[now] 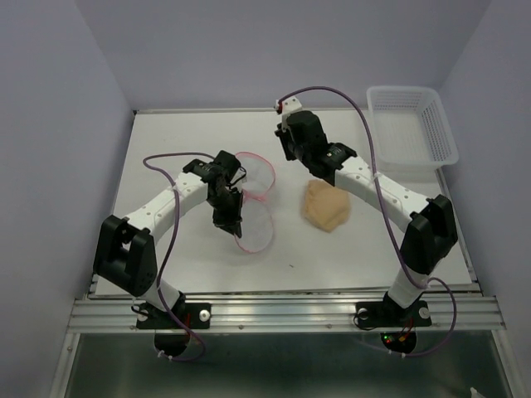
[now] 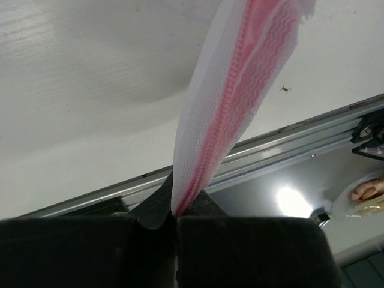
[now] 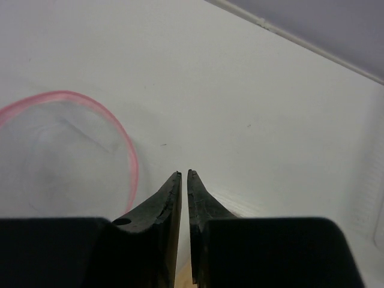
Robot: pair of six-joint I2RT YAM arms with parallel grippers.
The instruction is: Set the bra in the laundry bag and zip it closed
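The laundry bag (image 1: 257,224) lies open on the table as two round white mesh halves with a pink zipper rim. My left gripper (image 1: 230,215) is shut on that rim; in the left wrist view the pink zipper and mesh (image 2: 228,114) rise out of the shut gripper (image 2: 175,213). The beige bra (image 1: 326,207) lies in a lump on the table to the right of the bag, apart from it. My right gripper (image 1: 289,148) is shut and empty, behind the bra. In the right wrist view the gripper (image 3: 183,175) is over bare table, with the bag's rim (image 3: 133,157) to its left.
A white plastic lattice basket (image 1: 431,124) stands at the back right corner. The white table (image 1: 166,149) is walled at the back and both sides. Its metal front rail (image 2: 288,141) shows in the left wrist view.
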